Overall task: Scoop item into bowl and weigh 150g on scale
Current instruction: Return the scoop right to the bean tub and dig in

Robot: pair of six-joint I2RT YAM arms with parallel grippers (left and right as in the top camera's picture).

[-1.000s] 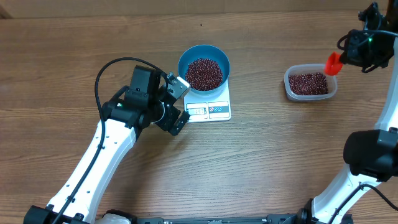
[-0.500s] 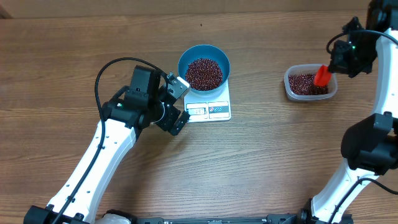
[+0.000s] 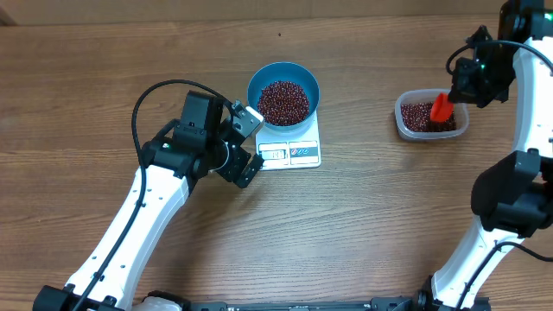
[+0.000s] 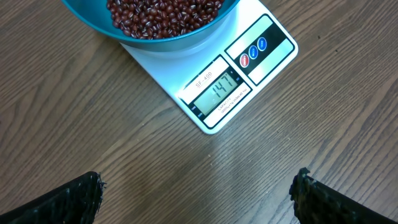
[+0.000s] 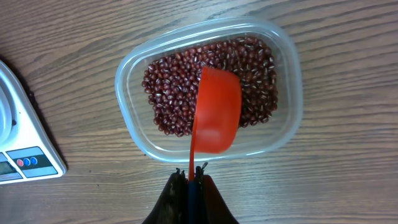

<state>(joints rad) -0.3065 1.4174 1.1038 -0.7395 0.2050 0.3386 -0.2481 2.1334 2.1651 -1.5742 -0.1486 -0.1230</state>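
Small dark red-brown beans [image 3: 283, 102] are heaped in the round blue plastic bowl [image 3: 251, 93] on the flat white scale [image 4: 249, 81]. A red plastic scoop [image 5: 216, 115] is clamped by the right gripper [image 5: 191, 180] at the clear plastic tub [image 5: 292, 93]; the left gripper [image 4: 199, 196] is held open, empty. With the reading close under target, it could be overshot by a full scoop.

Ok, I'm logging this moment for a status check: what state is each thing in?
bowl: on the scale, holding beans.
scale: switched on, display reads 147.
tub: uncovered, partly filled with beans.
scoop: held over the tub.
left gripper: open, empty, beside the scale.
right gripper: shut on the scoop's handle.
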